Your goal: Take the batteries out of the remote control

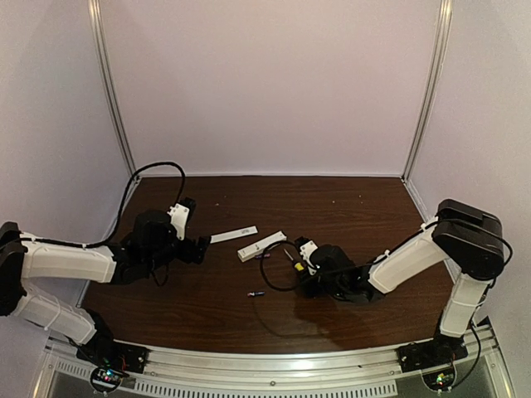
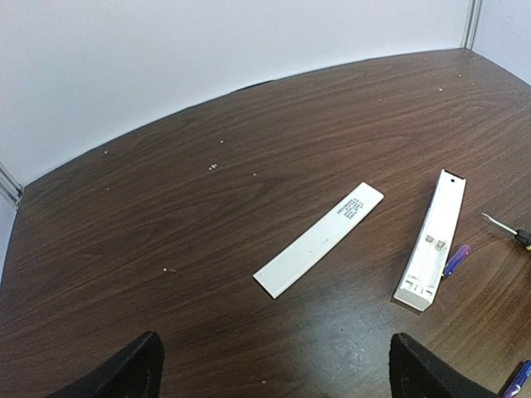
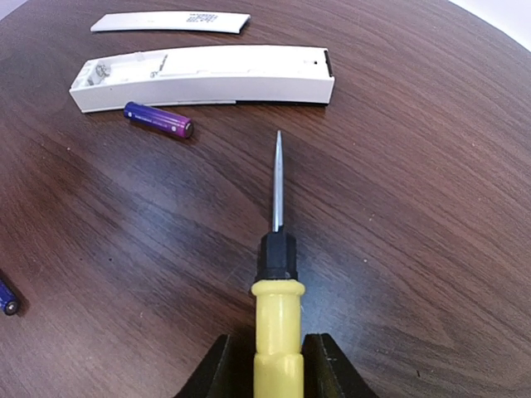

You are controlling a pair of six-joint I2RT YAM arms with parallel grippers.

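The white remote control (image 3: 207,76) lies on the table with its battery bay uncovered and empty. One purple battery (image 3: 158,120) rests on the wood right beside it, touching nothing else. A second battery (image 3: 7,298) lies apart at the left edge of the right wrist view and shows alone in the top view (image 1: 255,293). My right gripper (image 3: 278,365) straddles the yellow handle of a screwdriver (image 3: 278,323), its jaws slightly parted with a thin gap on each side. My left gripper (image 2: 274,373) hangs wide open over bare wood, short of the remote control (image 2: 433,240).
The flat white cover strip (image 2: 319,240) lies left of the remote, printed label up. The screwdriver's blade (image 3: 278,178) points toward the remote. A black cable (image 1: 270,278) loops above the table from the right arm. White walls enclose the table.
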